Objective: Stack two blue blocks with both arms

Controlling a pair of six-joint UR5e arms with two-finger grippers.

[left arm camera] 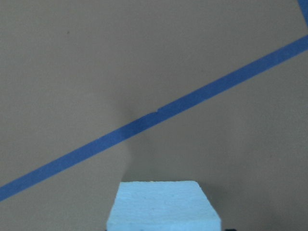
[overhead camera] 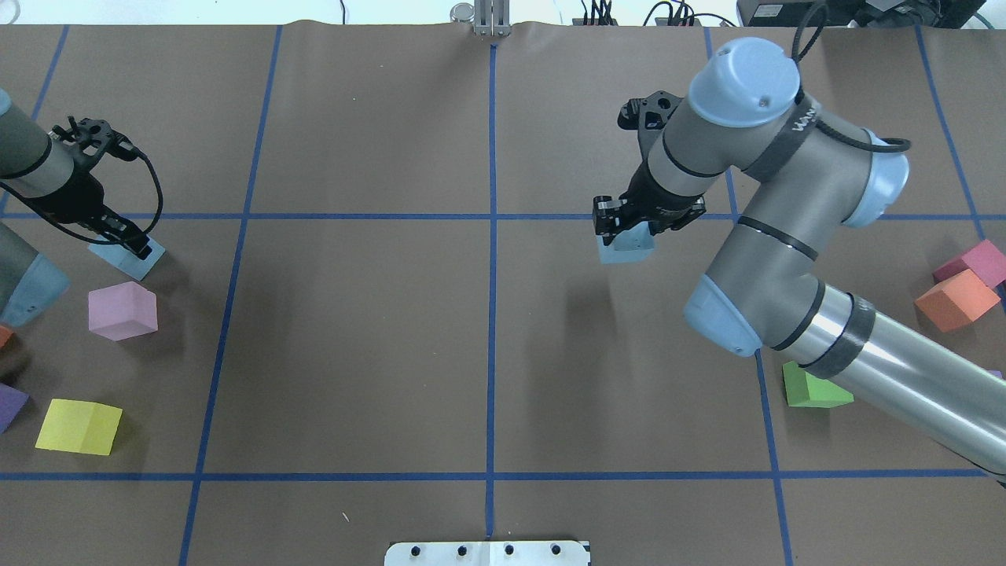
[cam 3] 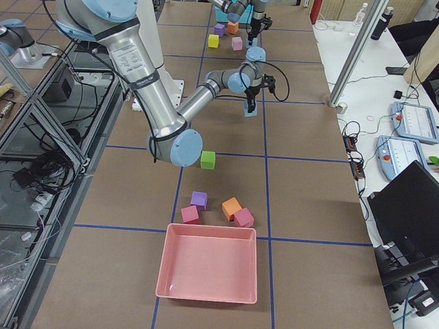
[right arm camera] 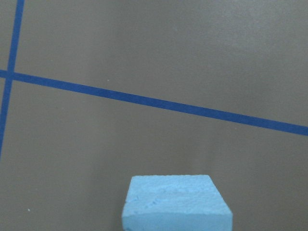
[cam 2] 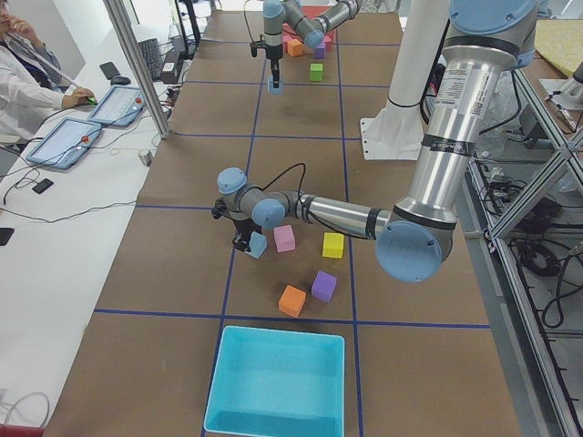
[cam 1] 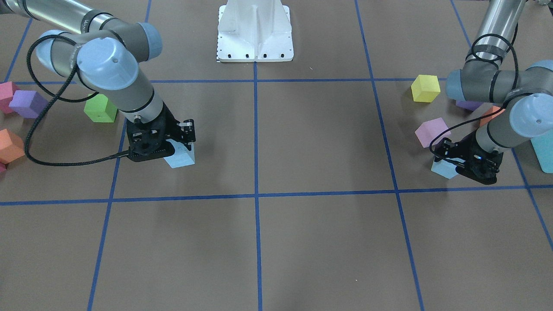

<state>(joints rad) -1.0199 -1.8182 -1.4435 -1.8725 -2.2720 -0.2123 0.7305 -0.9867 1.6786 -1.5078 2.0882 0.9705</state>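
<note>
One pale blue block (overhead camera: 626, 248) sits between the fingers of my right gripper (overhead camera: 626, 233), right of the centre line; it fills the bottom of the right wrist view (right arm camera: 175, 202). In the front view this gripper (cam 1: 180, 147) stands over that block (cam 1: 180, 159). The other blue block (overhead camera: 130, 258) is at the far left in my left gripper (overhead camera: 124, 240); it shows in the left wrist view (left arm camera: 162, 204) and in the front view (cam 1: 443, 168) under the left gripper (cam 1: 451, 162). The right gripper appears shut on its block, well above the table; the left gripper is still closing on its block, just above the table.
Near the left arm lie a pink cube (overhead camera: 122, 310), a yellow cube (overhead camera: 78, 426) and a purple cube (overhead camera: 9, 405), with a turquoise box (cam 2: 278, 382) behind. On the right lie a green cube (overhead camera: 813, 389), an orange cube (overhead camera: 955, 300), a magenta cube (overhead camera: 974, 263) and a pink tray (cam 3: 209, 264).
</note>
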